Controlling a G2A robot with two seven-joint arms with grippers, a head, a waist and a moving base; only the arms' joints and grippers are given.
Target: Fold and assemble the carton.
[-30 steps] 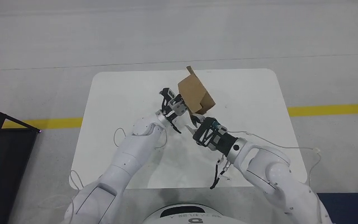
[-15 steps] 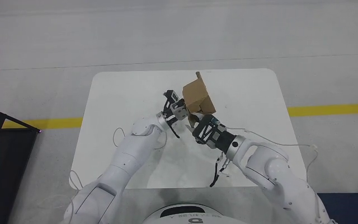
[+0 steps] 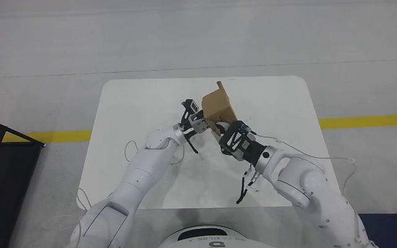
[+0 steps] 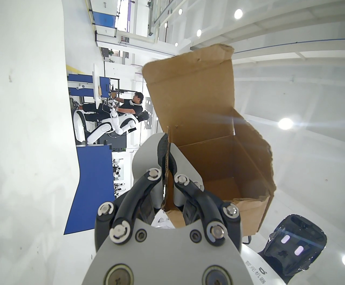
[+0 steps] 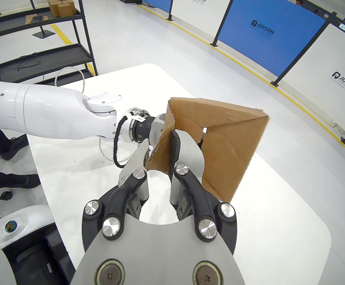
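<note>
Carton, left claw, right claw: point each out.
carton (image 3: 218, 106): top view, on its brown outer panel.
left claw (image 4: 166, 148): left wrist view, between the fingertips, at the carton wall's edge.
right claw (image 5: 161, 147): right wrist view, between the fingertips, at the flap.

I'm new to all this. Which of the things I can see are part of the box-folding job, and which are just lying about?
Part of the job: carton; left gripper, clamped on its wall; right gripper, at a flap; white table beneath.

Lying about: black rack; small boxes on its top shelf; blue panels; yellow floor line.
</note>
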